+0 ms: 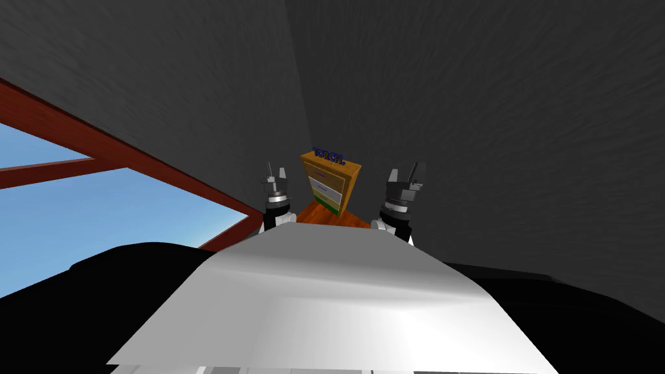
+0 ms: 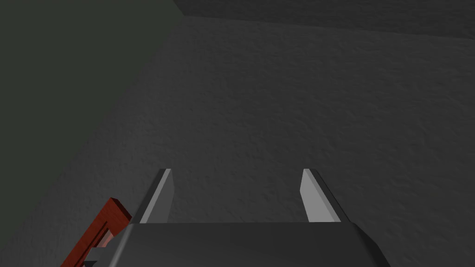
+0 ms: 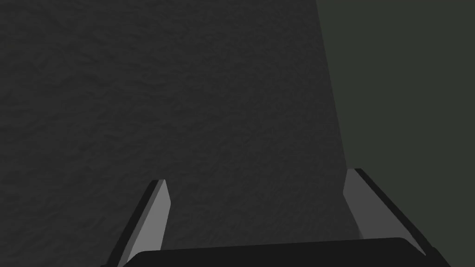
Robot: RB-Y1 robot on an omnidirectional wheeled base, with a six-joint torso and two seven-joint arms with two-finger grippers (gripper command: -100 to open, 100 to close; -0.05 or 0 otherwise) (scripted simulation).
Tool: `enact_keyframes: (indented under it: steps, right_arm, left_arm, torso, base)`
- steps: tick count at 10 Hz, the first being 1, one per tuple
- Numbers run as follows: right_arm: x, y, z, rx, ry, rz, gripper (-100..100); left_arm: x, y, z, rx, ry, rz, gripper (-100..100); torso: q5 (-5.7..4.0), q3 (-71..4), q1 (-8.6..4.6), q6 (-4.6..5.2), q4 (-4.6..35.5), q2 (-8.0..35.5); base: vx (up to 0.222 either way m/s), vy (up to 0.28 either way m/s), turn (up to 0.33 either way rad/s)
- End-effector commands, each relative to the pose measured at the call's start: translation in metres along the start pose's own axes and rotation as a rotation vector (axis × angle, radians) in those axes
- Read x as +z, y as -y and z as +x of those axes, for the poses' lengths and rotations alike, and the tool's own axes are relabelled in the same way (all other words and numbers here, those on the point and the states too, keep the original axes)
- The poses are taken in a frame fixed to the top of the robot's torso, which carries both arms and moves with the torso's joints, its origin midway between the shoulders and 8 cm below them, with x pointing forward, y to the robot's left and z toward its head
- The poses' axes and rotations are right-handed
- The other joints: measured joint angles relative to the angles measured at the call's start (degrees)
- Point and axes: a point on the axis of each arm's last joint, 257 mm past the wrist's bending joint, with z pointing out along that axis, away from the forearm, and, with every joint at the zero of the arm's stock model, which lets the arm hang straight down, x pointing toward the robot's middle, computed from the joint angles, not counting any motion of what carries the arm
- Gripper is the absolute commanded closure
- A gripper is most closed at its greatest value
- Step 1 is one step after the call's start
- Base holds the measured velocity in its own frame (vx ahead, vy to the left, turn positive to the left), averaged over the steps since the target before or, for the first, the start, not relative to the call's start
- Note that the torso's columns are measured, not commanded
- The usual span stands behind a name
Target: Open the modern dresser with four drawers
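A small dresser [image 1: 330, 180] with an orange-brown frame and brown, white, yellowish and green drawer fronts stands far ahead in the corner of two dark grey walls, in the head view. Blue lettering sits on its top. All drawers look closed. My left gripper [image 1: 275, 174] is raised to the left of the dresser, well short of it; its fingers [image 2: 161, 197] stand open with nothing between them. My right gripper [image 1: 406, 175] is raised to the right of the dresser, its fingers [image 3: 155, 218] wide open and empty, pointing at a dark wall.
A strip of reddish-brown floor [image 1: 325, 214] leads to the dresser. A large window with a dark red frame [image 1: 117, 152] and blue sky takes up the left wall. A piece of that red frame [image 2: 99, 229] shows beside my left gripper.
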Motion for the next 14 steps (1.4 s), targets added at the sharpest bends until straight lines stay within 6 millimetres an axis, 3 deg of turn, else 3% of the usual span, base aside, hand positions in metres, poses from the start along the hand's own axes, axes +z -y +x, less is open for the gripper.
enact_keyframes:
  steps: [1, 9, 10, 11, 14]
  right_arm:
    - [0.0, 0.0, 0.0, 0.0, 0.0, 0.0, 0]
    - [0.0, 0.0, 0.0, 0.0, 0.0, 0.0, 0]
    - [0.0, 0.0, 0.0, 0.0, 0.0, 0.0, 0]
    - [0.0, 0.0, 0.0, 0.0, 0.0, 0.0, 0]
    - [0.0, 0.0, 0.0, 0.0, 0.0, 0.0, 0]
  left_arm:
    - [0.0, 0.0, 0.0, 0.0, 0.0, 0.0, 0]
    - [0.0, 0.0, 0.0, 0.0, 0.0, 0.0, 0]
    - [0.001, -0.004, 0.006, 0.007, -0.04, -0.019, -100]
    - [0.001, -0.006, 0.008, 0.009, -0.057, -0.031, -100]
    - [0.003, -0.015, 0.016, 0.007, -0.098, -0.08, -100]
  torso:
    - [0.0, -4.67, 0.0, 0.0, 2.35, 2.32]
    - [0.0, -70.73, 0.0, 0.0, 35.37, 35.39]
    - [0.0, -79.19, 0.0, 0.0, 39.6, 39.62]
    - [0.01, -83.16, 0.03, 0.01, 41.48, 41.5]
    - [0.01, -84.59, 0.02, 0.0, 42.25, 42.22]
  base:
    - [0.0, 0.0, 0.0]
    - [0.0, 0.0, 0.0]
    - [0.022, 0.007, -0.06]
    - [0.034, 0.008, -0.073]
    - [0.045, 0.017, -0.076]
